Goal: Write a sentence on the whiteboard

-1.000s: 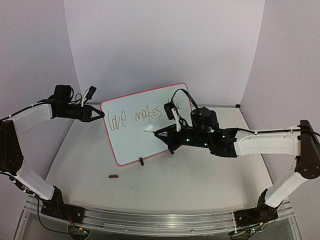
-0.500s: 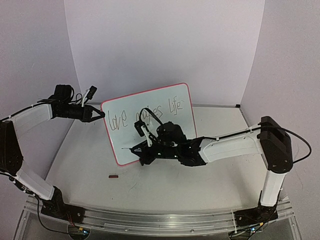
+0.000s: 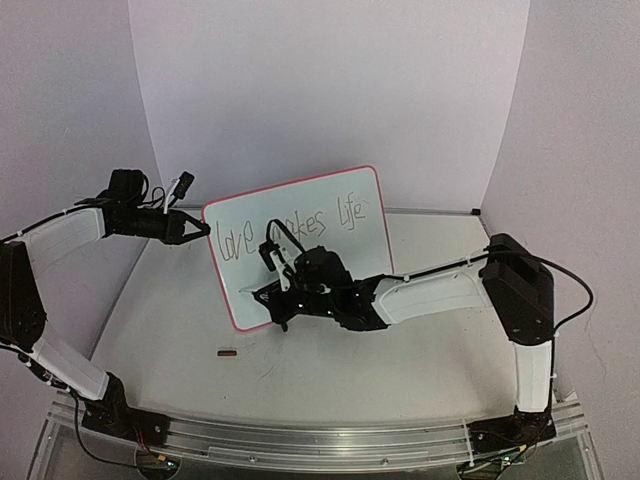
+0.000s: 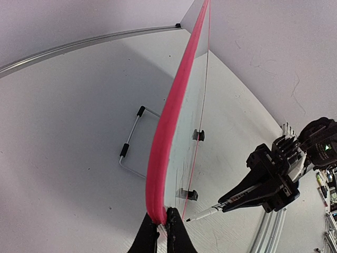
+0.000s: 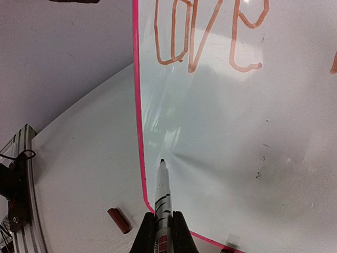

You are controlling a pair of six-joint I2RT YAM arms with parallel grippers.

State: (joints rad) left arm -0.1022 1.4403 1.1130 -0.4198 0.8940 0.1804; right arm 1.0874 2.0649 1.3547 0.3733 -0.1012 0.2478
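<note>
The whiteboard [image 3: 240, 278] stands tilted on the table, white with a pink frame. Thin handwritten words of the sentence [image 3: 235, 243] run along its top: "love", a partly hidden "makes", and "life". My left gripper [image 3: 204, 230] is shut on the board's left frame edge, which shows pinched between the jaws [image 4: 160, 215]. My right gripper [image 3: 268, 297] is shut on a white marker [image 5: 162, 190], uncapped. The marker's tip points at the bare lower left of the whiteboard [image 5: 221, 132], below "love" [image 5: 174, 37]. I cannot tell whether the tip touches the surface.
A small red-brown marker cap [image 3: 228, 352] lies on the table in front of the board, also in the right wrist view [image 5: 119, 220]. A wire stand [image 4: 131, 147] and black clip feet [image 4: 198, 135] hold the board. A metal rail [image 3: 300, 440] runs along the near edge.
My right arm has swung left and down with the marker, from below "makes" to the board's lower left corner. The left gripper and the board have not moved.
</note>
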